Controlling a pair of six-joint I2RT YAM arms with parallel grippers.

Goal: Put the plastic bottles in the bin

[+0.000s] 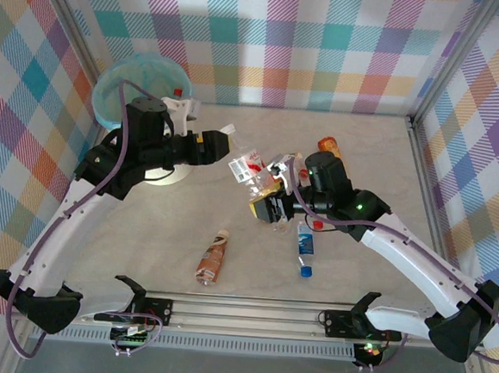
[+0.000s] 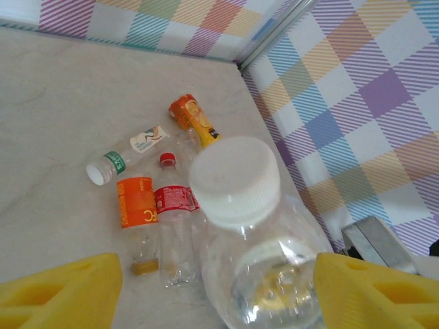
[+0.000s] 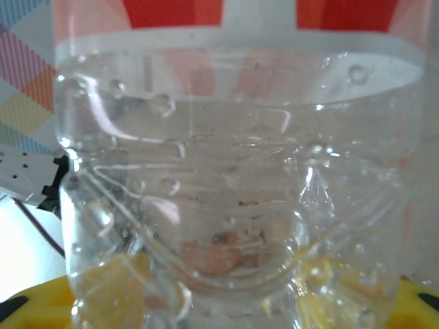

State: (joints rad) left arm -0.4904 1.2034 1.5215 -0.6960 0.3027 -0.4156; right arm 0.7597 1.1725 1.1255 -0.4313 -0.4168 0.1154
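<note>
The right gripper [image 1: 263, 207] clamps the clear bottle [image 3: 233, 205] by its base, cap pointing into the left gripper [image 2: 219, 291], whose hold I cannot tell, the arm nearer the bin [image 1: 111, 76].

The white-capped bottle [image 2: 264, 274] is clear, glossy, dented plastic; its cap [image 2: 235, 179] is ribbed and matt; the table [image 2: 55, 103] is smooth, pale and matt.

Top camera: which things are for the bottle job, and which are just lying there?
For the job: bin, red-labelled bottle held up, brown bottle, blue-labelled bottle, orange bottle.
Just there: pale round disc, metal rail, checked walls.
</note>
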